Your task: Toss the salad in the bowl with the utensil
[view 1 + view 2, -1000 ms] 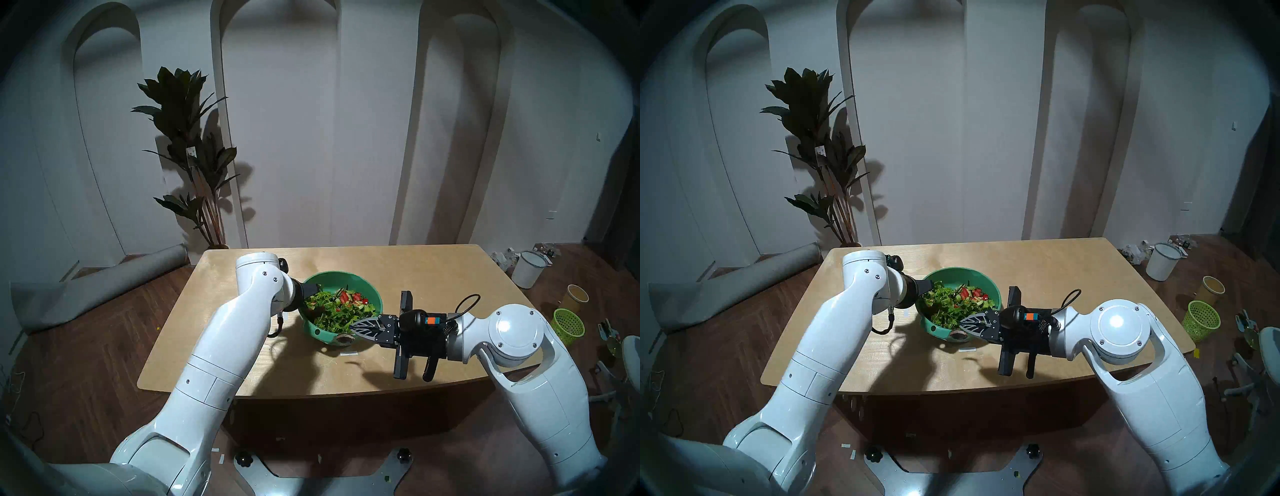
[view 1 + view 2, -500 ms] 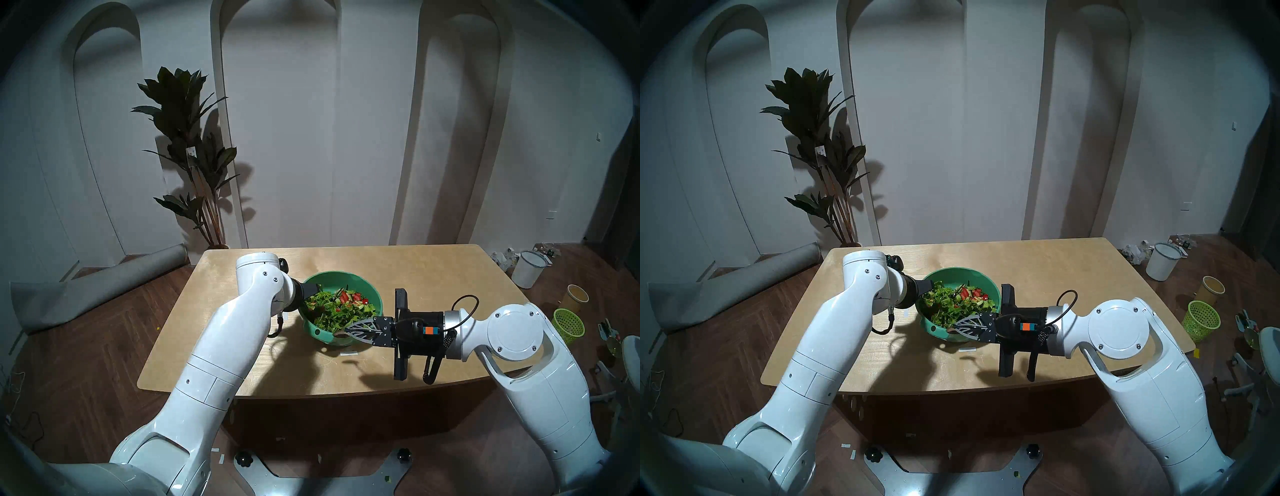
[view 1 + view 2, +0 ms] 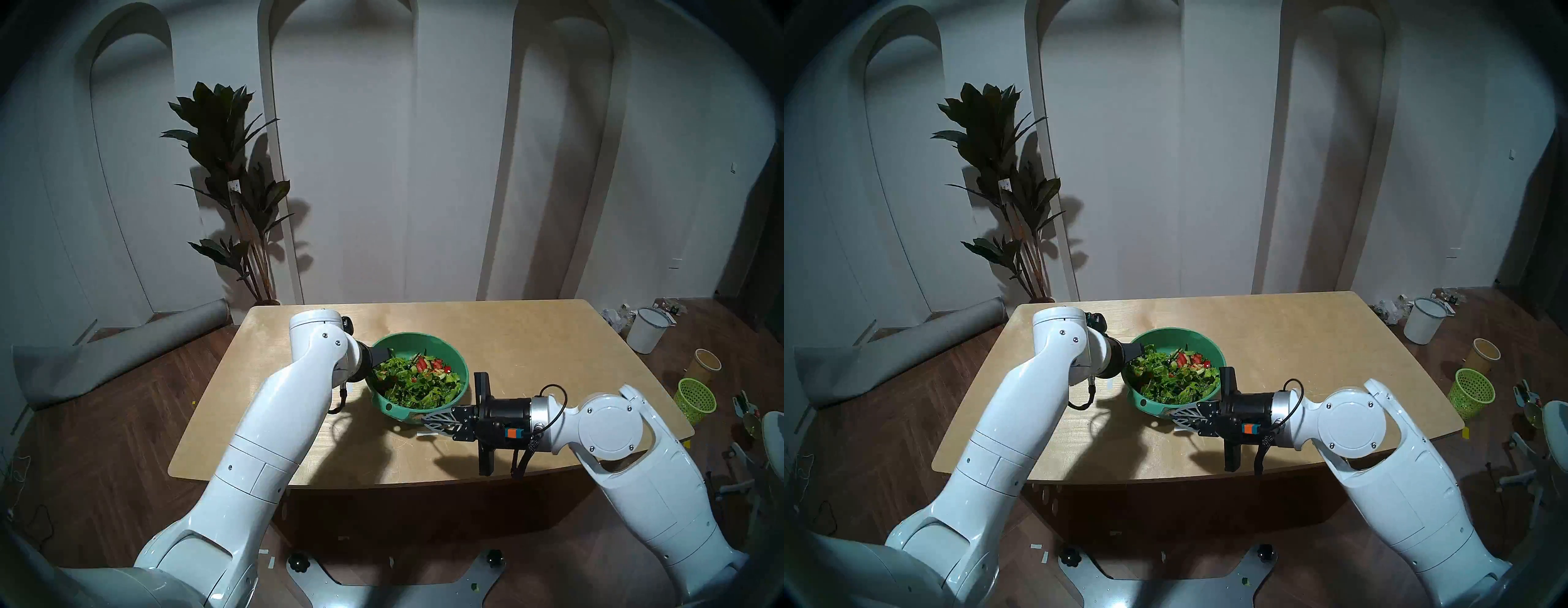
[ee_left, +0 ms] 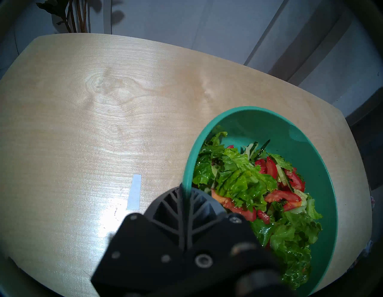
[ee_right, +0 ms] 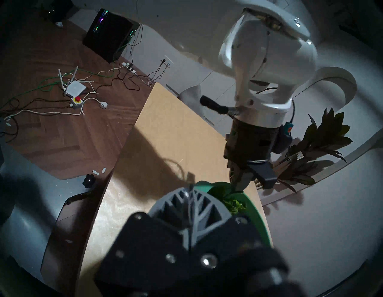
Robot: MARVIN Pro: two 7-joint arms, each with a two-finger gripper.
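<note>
**Right gripper.** The right gripper [image 3: 428,420] has its two ribbed fingers pressed together. In the right wrist view a thin sliver stands between the tips. It is judged to be the spoon [image 5: 189,186] seen edge-on, clamped by its handle, though its round end cannot be made out. The gripper sits well above the table [image 3: 530,339]. It is outside the bowl, by its near-right wall and above the rim.

**Left gripper.** The left gripper [image 4: 186,192] is closed on the left rim of the teal bowl [image 3: 424,339], with one finger inside the wall and one outside. The bowl appears tipped toward the near edge of the table while it is held.

**Work item.** The salad [image 3: 418,382] lies wholly inside the bowl. Lettuce is heaped along the left and near sides. The red tomato slices and pale cucumber pieces cluster toward the far right, and the far inner wall is bare. No leaves are visible on the table. A strip of pale tape [image 4: 134,191] lies to the left of the bowl.

**Task status.**
- Done: the bowl is secured and the spoon is judged to be in hand.
- Not in progress: no stirring contact — the spoon is clear of the salad.
- Remaining: the red pieces are grouped rather than spread through the greens, so mixing looks incomplete. More strokes would require the spoon to be moved over the near-right rim and put into the heap.
</note>
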